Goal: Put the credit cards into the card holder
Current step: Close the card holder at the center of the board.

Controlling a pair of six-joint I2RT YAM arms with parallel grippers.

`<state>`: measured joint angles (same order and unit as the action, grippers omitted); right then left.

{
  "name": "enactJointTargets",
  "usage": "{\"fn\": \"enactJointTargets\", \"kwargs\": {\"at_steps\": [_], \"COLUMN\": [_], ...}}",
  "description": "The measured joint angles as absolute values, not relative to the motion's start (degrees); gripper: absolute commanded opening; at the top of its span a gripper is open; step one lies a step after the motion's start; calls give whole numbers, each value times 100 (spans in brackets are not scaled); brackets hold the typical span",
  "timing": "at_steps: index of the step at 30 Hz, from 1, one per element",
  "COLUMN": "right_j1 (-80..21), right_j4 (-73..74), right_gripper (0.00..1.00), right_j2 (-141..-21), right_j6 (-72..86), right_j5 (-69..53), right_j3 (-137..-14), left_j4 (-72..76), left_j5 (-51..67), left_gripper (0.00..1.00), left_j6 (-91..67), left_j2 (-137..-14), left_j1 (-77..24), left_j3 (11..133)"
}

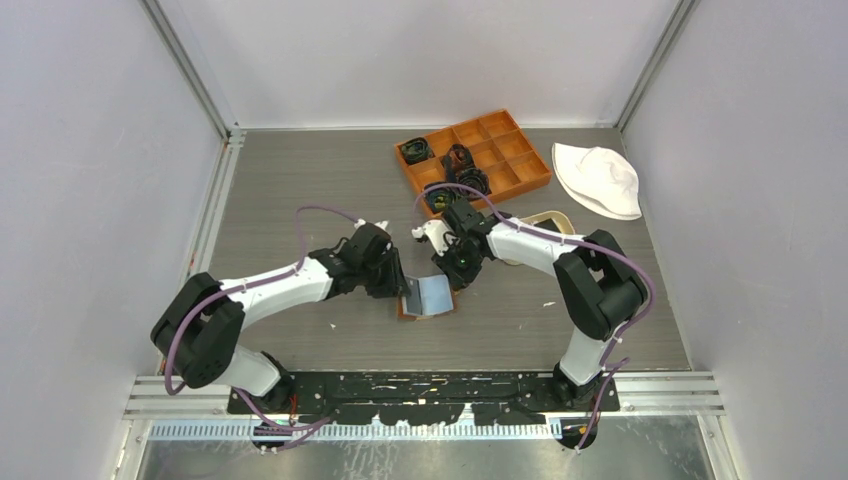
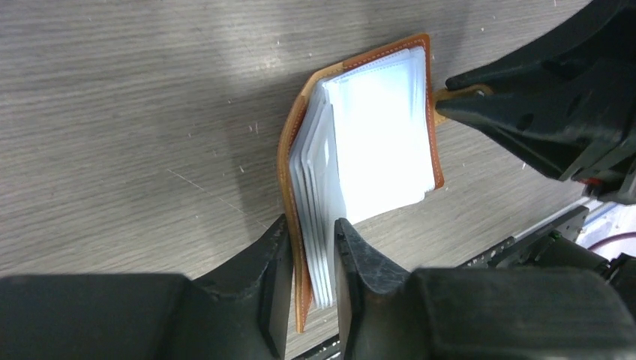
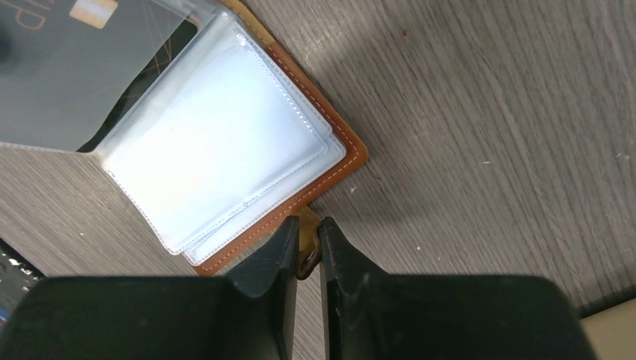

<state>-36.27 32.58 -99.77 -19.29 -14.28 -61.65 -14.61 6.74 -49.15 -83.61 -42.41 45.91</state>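
The card holder (image 1: 425,297) lies open on the table, brown leather with clear plastic sleeves inside. My left gripper (image 1: 393,285) is slightly open around its left cover and several sleeves, as the left wrist view shows (image 2: 311,232); the card holder (image 2: 375,142) fans open there. My right gripper (image 1: 456,276) is shut on the holder's tan snap tab (image 3: 306,238) at the right edge. In the right wrist view a dark credit card (image 3: 67,67) with a gold chip sits behind a clear sleeve at the top left. No loose cards show.
An orange compartment box (image 1: 515,165) with dark coiled items stands at the back. A white hat (image 1: 600,180) lies at the back right. A beige oval tray (image 1: 548,218) sits partly behind my right arm.
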Motion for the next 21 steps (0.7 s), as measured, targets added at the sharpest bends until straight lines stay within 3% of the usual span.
{"fn": "enactJointTargets", "kwargs": {"at_steps": [6, 14, 21], "right_j1": [-3437, -3142, -2906], "right_j4": [3288, 3304, 3304], "right_gripper": [9, 8, 8], "right_j2": [-9977, -9977, -9977], "right_j6": [-1737, -1457, -1232], "right_j5": [-1813, -2412, -2862], "right_j3": [-6239, -6259, -6285], "left_j4": [-1205, -294, 648], "left_j5": [908, 1461, 1852], "left_gripper": [40, 42, 43], "left_j6": [-5072, -5402, -5662], "left_j2": [-8049, -7955, -8567], "left_j1": [-4244, -4246, -4412], "left_j3": [4283, 4071, 4073]}}
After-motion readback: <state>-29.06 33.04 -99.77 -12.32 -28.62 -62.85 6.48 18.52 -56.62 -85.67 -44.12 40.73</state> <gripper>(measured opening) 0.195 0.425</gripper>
